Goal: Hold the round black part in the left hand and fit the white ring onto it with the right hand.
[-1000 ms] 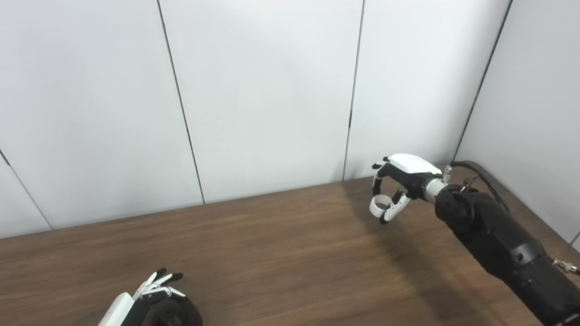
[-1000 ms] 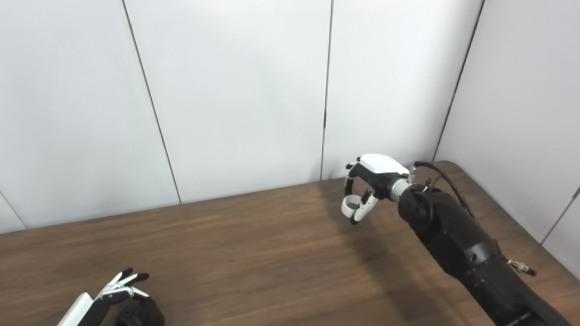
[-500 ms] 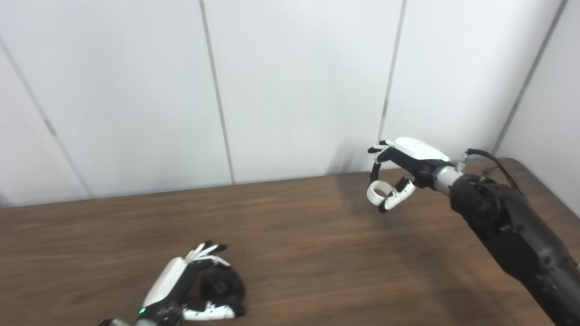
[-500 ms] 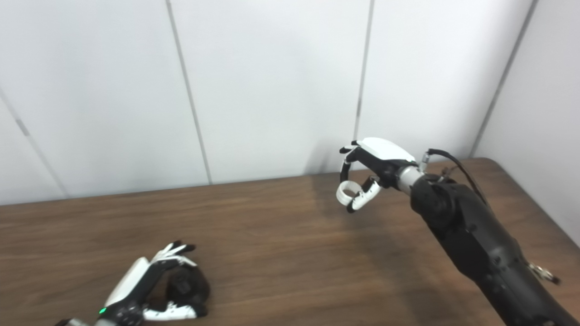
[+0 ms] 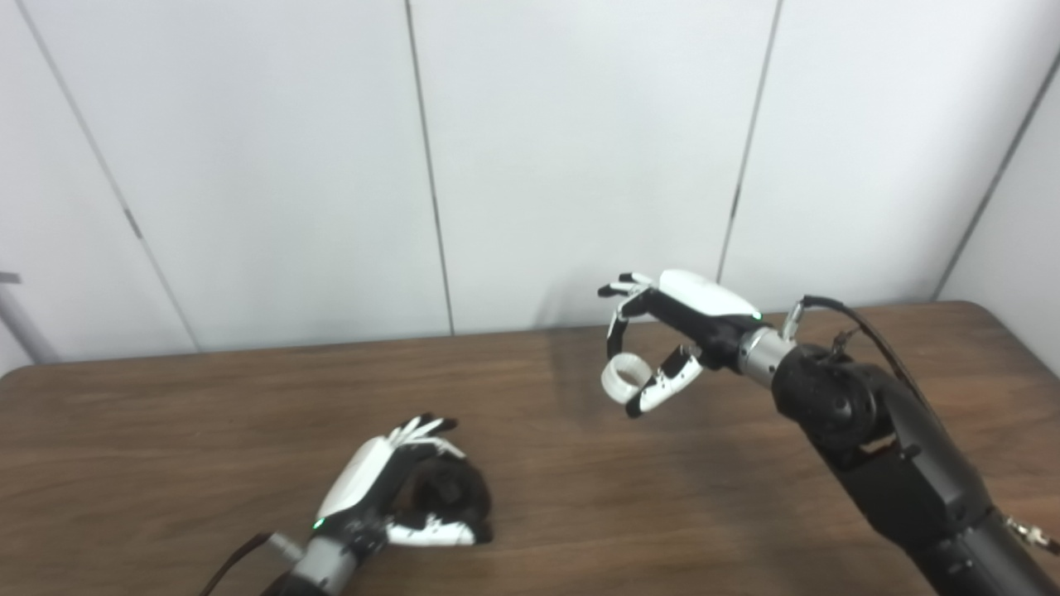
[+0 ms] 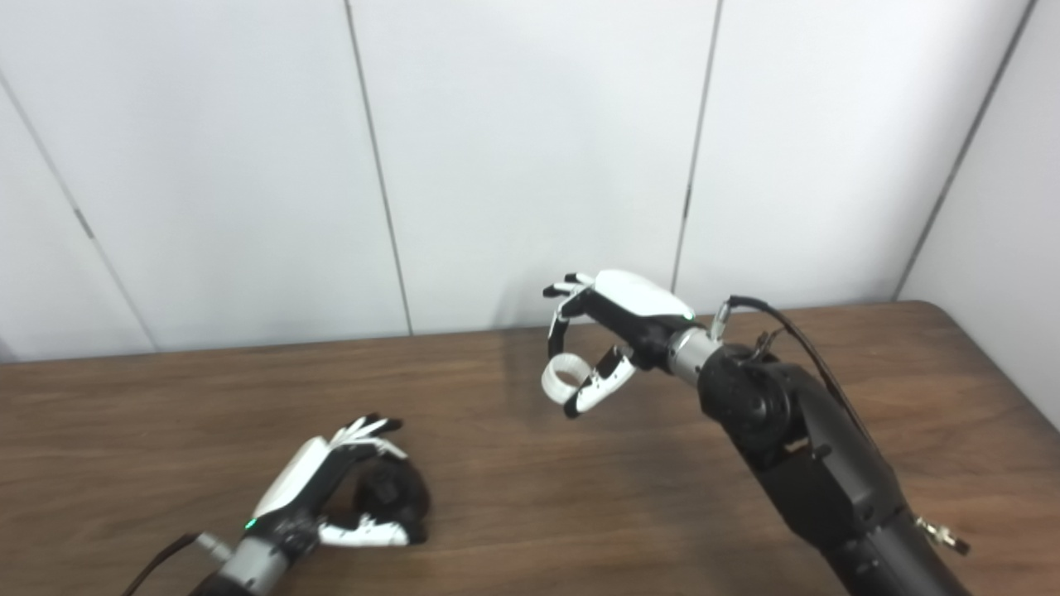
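1. Left eye view: I have the left hand (image 5: 389, 488) low at the near left of the table (image 5: 166, 430), its fingers curled round the round black part (image 5: 451, 497) with the thumb lying along the part's near side. The part seems to rest on the wood inside that grasp; I cannot tell whether it is lifted at all. I judge that I keep it low so the part stays steady as the target.

2. Same view, right side: the right hand (image 5: 671, 331) hangs in the air well apart from the left, over the far middle of the table. Thumb and a fingertip pinch the white ring (image 5: 623, 377) at its rim, and the other fingers are spread away. I hold it by the edge so that the hole stays free to go over the black part.

3. Right eye view: the left hand (image 6: 319, 488) again wraps the round black part (image 6: 393, 492), whose round face is turned up, toward the camera. That suits an approach from above.

4. Same view: the right hand (image 6: 617, 319) carries the white ring (image 6: 566, 374) below its palm, clear of the wood, with its opening showing toward the camera. The ring is not yet near the part, so I judge the fitting is still ahead: the ring needs carrying near and left, then lining up with the part.
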